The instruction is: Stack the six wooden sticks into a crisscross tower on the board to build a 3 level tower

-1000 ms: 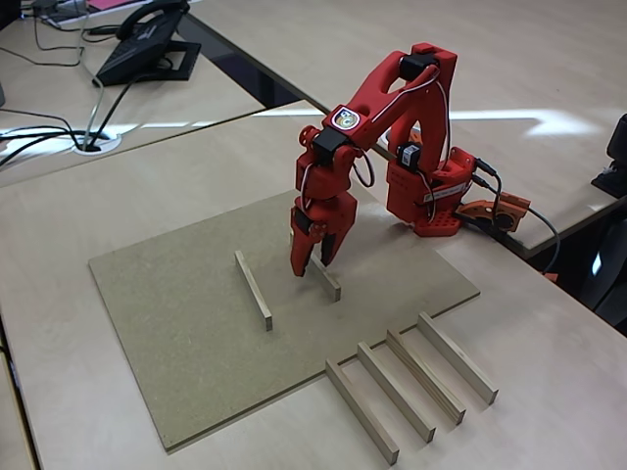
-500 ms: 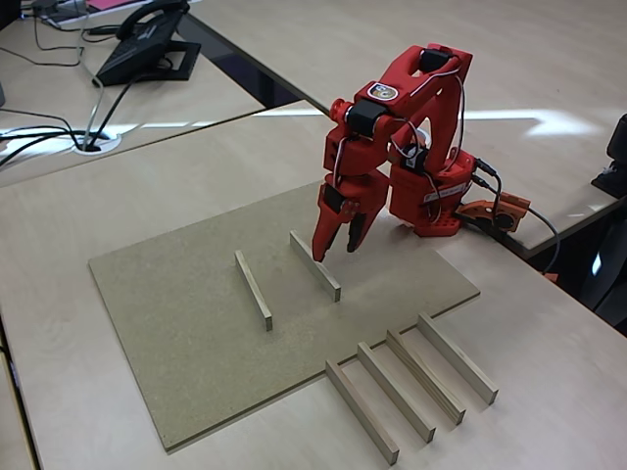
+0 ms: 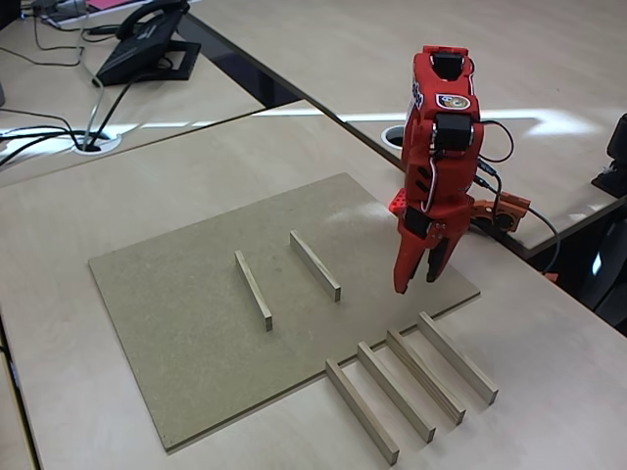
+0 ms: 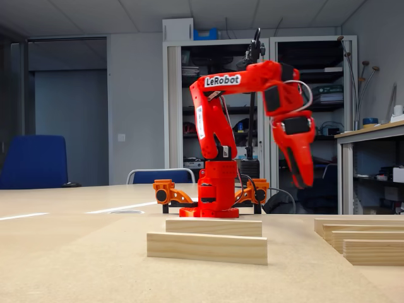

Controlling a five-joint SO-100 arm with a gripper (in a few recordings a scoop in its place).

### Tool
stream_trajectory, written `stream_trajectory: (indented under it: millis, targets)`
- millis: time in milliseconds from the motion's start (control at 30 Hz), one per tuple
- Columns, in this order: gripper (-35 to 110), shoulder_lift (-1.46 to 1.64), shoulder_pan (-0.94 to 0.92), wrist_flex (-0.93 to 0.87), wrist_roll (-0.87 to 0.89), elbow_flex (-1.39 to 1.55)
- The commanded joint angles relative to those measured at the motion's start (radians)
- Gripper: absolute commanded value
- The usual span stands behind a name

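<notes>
Fingers of the red gripper [image 3: 415,284], partly open and empty above the board's [image 3: 176,323] right edge, should spread, then straddle the far spare stick [image 3: 458,357] at mid-length on the counter [image 3: 549,352].

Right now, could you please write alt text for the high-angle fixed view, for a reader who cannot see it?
A red robot arm's gripper hangs, holding nothing, above the right edge of a tan board. Two wooden sticks lie parallel and apart on the board, and four more lie in a row on the pale table beside it.
</notes>
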State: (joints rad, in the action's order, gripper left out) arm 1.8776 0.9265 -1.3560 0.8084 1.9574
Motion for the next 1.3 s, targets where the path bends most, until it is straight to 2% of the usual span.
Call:
stream_trajectory:
  millis: [0, 400, 767, 1267]
  targets:
    - [25, -0.058, 0.072, 0.014, 0.055, -0.084]
    - [25, -0.341, 0.166, 0.118, 0.147, -0.273]
    - [24, -0.431, 0.207, 0.276, 0.198, -0.232]
    - [21, -0.463, 0.192, 0.36, 0.19, -0.179]
